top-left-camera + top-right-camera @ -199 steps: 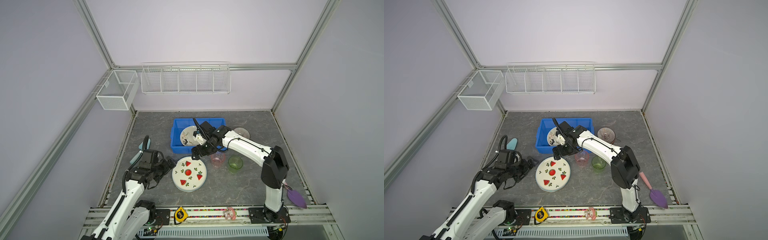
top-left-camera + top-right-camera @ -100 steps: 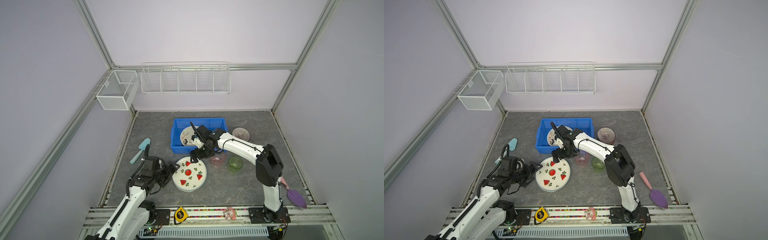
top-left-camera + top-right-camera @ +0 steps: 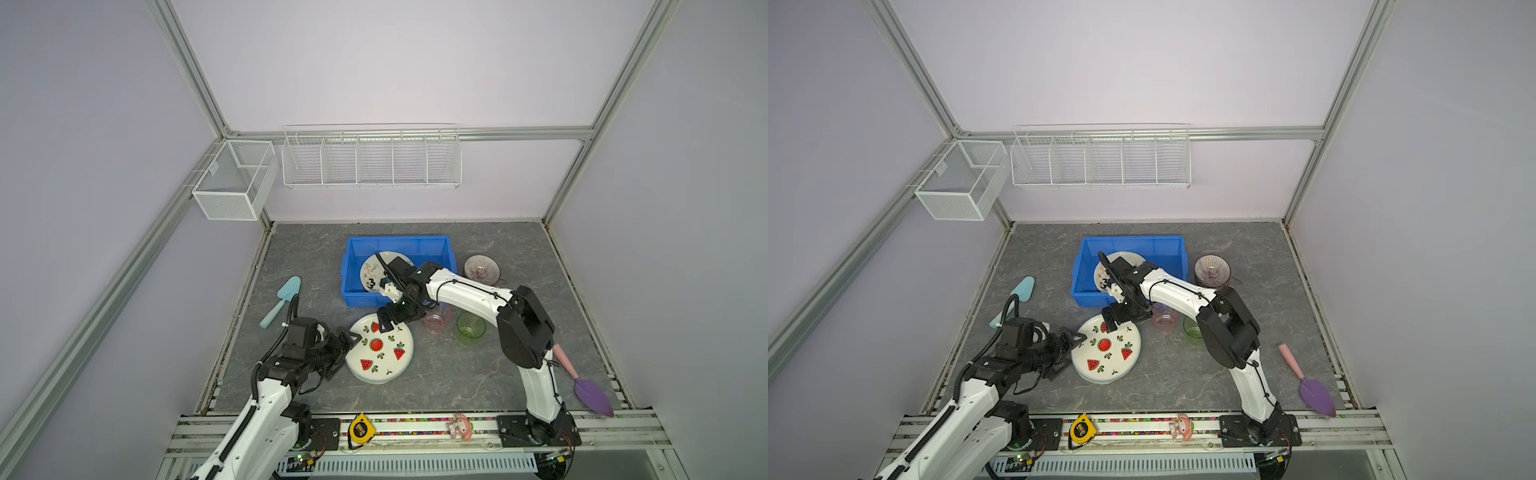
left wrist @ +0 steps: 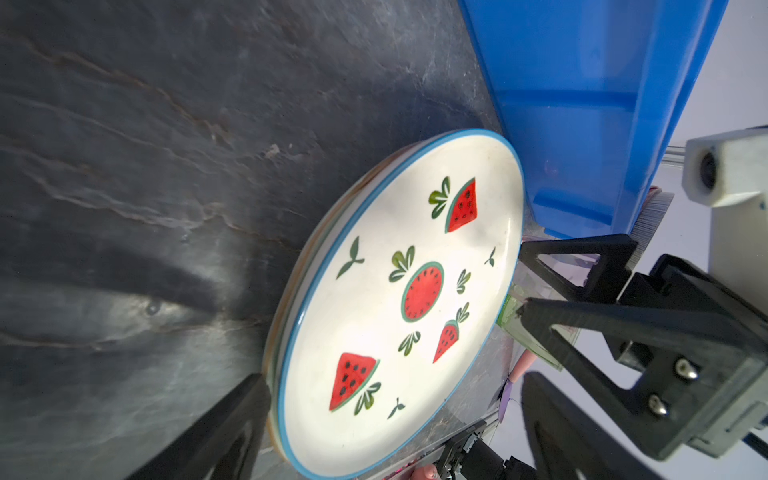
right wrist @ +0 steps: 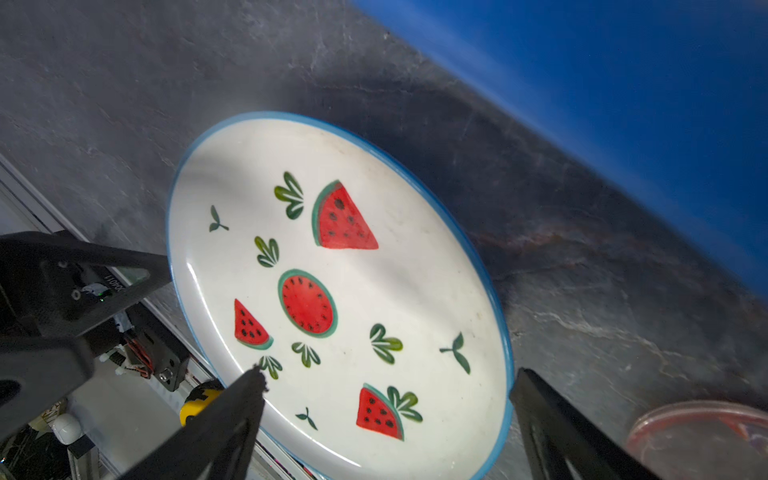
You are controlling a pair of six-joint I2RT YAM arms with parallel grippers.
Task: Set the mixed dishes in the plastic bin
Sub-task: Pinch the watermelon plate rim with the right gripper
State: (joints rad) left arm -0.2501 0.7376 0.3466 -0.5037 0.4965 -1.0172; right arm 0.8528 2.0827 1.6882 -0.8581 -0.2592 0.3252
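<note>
The white plate with watermelon slices [image 3: 380, 351] [image 3: 1106, 353] lies flat on the grey table in front of the blue plastic bin [image 3: 353, 297] [image 3: 1084, 291]. A cream plate [image 3: 371, 272] leans inside the bin. My left gripper [image 3: 345, 354] [image 4: 390, 382] is open at the plate's left rim, one finger [image 4: 239, 419] beside the edge. My right gripper [image 3: 388, 323] [image 5: 386, 378] is open over the plate's far rim. A pink cup [image 3: 438, 323] [image 5: 698, 436] and a green cup [image 3: 470, 329] stand right of the plate. A patterned bowl [image 3: 481, 268] sits beside the bin.
A teal scoop [image 3: 282, 301] lies at the left and a purple scoop [image 3: 592, 392] at the front right. A yellow tape measure [image 3: 360, 430] and a pink toy [image 3: 459, 428] rest on the front rail. White wire baskets [image 3: 372, 160] hang on the back wall.
My right gripper has come away from the bin and down to the watermelon plate's far rim. My left gripper has shifted lower and closer along the plate's left rim.
</note>
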